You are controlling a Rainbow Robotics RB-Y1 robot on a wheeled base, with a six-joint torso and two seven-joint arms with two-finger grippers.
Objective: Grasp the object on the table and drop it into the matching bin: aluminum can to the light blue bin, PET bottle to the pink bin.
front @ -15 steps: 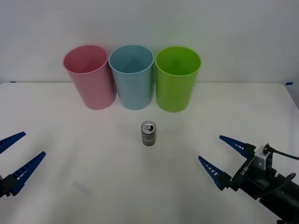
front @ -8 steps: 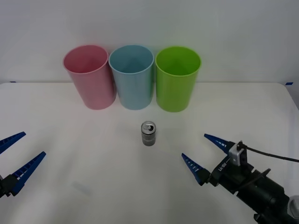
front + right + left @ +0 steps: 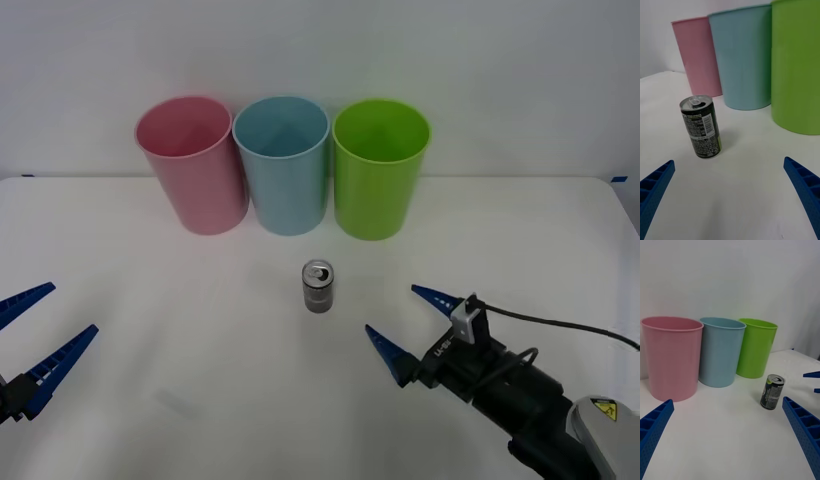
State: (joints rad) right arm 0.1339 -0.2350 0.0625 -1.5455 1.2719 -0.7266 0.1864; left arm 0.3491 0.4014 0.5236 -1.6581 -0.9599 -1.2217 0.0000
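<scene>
Right pincer (image 3: pixel 403 324), fingers spread wide, sits near the upright can (image 3: pixel 318 287) on the worktop (image 3: pixel 200 330); centre it before clenching; left pincer (image 3: pixel 30 340) idle, released.

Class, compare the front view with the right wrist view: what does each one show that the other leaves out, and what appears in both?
Front view alone: the left pincer, open at the table's left edge, the right arm's black body, and the bins' open mouths from above.

Right wrist view alone: the printed label on the can.

Both: the white table, the upright can, the pink bin, light blue bin and green bin, and the open right pincer, which points at the can.
</scene>
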